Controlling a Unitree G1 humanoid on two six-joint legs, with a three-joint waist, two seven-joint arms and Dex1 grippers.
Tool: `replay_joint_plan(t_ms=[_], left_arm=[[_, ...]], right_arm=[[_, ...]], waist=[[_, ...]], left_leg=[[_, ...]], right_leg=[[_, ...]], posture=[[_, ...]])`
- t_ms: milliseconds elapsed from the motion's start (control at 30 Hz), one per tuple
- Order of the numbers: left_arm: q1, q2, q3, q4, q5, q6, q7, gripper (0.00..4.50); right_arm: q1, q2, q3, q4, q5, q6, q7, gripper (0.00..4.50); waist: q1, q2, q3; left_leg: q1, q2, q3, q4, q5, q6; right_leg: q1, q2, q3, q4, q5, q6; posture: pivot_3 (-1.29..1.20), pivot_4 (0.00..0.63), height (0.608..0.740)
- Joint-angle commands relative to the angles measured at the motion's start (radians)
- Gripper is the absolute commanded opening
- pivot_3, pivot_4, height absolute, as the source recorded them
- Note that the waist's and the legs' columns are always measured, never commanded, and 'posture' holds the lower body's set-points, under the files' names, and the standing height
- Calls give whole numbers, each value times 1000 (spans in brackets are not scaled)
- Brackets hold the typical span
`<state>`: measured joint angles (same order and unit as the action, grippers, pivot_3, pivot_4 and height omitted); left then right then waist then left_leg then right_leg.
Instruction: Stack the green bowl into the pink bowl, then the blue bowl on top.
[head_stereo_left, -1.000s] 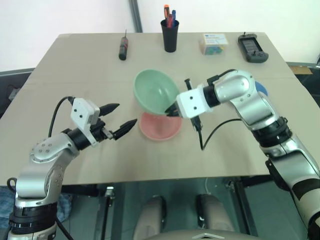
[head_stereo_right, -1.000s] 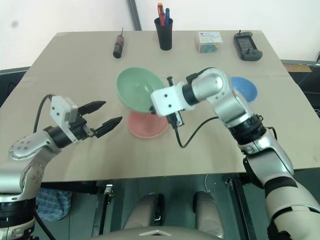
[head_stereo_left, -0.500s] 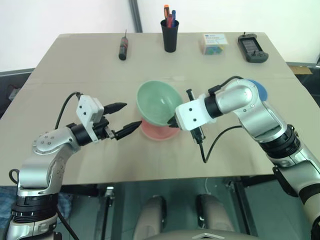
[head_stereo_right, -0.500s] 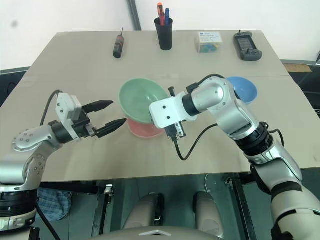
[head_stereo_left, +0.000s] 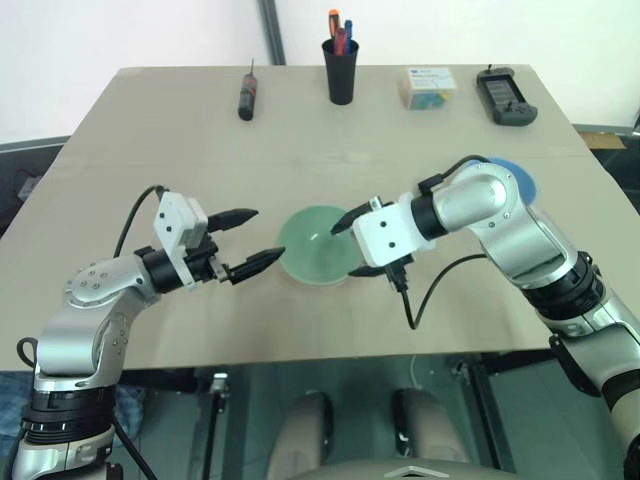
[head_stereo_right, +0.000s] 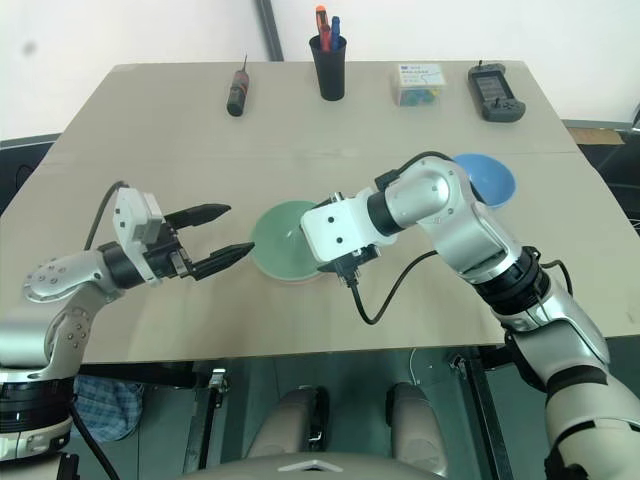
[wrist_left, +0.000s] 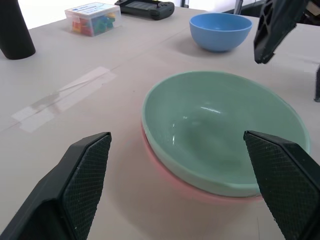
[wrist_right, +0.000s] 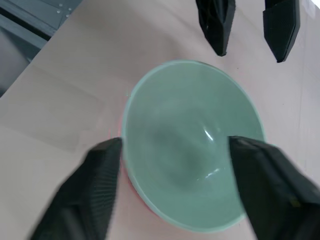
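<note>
1. my right gripper (head_stereo_left: 349, 242) hangs spread wide and empty over the green bowl (head_stereo_left: 316, 245).
2. green bowl sits nested in the pink bowl (wrist_left: 200, 192), mid-desk toward the front edge.
3. my left gripper (head_stereo_left: 254, 240) points level at it, splayed, empty.
4. blue bowl (head_stereo_right: 484, 177) sits by the desk's right edge.

The table (head_stereo_left: 200, 160) offers bare surface across its left half and along the near edge.

The green bowl (head_stereo_left: 316, 257), nested in the pink bowl (wrist_left: 172, 182), occupies the centre. The left gripper (head_stereo_left: 248, 239) stands just beside the stack on its left, fingers spread; the right gripper (head_stereo_left: 345, 245) hangs over the stack's right rim, fingers apart.

The blue bowl (head_stereo_right: 484, 178) sits well right of the stack, partly behind the right arm.

Along the far edge stand a screwdriver (head_stereo_left: 246, 93), pen cup (head_stereo_left: 340, 66), plastic box (head_stereo_left: 429, 86) and handheld device (head_stereo_left: 505, 96), all well apart from the bowls.
</note>
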<state>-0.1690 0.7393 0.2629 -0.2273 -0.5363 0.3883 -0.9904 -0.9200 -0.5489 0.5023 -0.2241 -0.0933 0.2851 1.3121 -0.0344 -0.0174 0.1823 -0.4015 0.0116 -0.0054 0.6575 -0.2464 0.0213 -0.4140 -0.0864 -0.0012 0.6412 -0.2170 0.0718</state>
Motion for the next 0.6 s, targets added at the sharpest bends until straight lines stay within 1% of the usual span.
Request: replay_joint_plan(t_ms=[33,167,300,400,500,600], left_arm=[[-34,-2,-7,-11,-26,-25,-28,4500],[-77,-35,-33,-7,-40,-27,-25,4500],[-140,-92,-74,3,-59,-10,-16,4500],[-183,-131,-113,29,-42,-28,-20,4500],[-223,-166,-140,68,-31,-48,-24,4500],[-253,-201,-166,97,-24,-66,-24,4500]], right_arm=[[15,-79,-56,-61,10,47,18,3645],[39,-173,-117,-3,-10,69,-18,3645],[98,-268,-215,82,0,165,-66,3645],[143,-337,-250,138,-14,183,-88,3645],[153,-368,-270,220,-23,198,-121,3645],[152,-373,-279,317,-23,174,-155,3645]], waist=[[4,0,0],[12,0,0],[25,-1,0],[25,-1,0],[20,-1,0],[17,-1,0]], left_leg=[[0,0,0,0,0,0],[0,0,0,1,0,0],[0,0,3,1,0,0],[-2,-1,4,3,0,0],[-2,0,4,4,0,0],[-2,0,5,4,0,0]], right_leg=[[0,0,0,0,0,0],[0,0,0,0,0,0],[1,0,-1,0,0,0],[1,0,-1,-1,0,0],[1,0,-1,-1,0,0],[1,0,-1,-1,0,0]], posture=[[0,150,740],[0,150,740],[0,150,740],[0,150,740],[0,150,740],[0,150,740]])
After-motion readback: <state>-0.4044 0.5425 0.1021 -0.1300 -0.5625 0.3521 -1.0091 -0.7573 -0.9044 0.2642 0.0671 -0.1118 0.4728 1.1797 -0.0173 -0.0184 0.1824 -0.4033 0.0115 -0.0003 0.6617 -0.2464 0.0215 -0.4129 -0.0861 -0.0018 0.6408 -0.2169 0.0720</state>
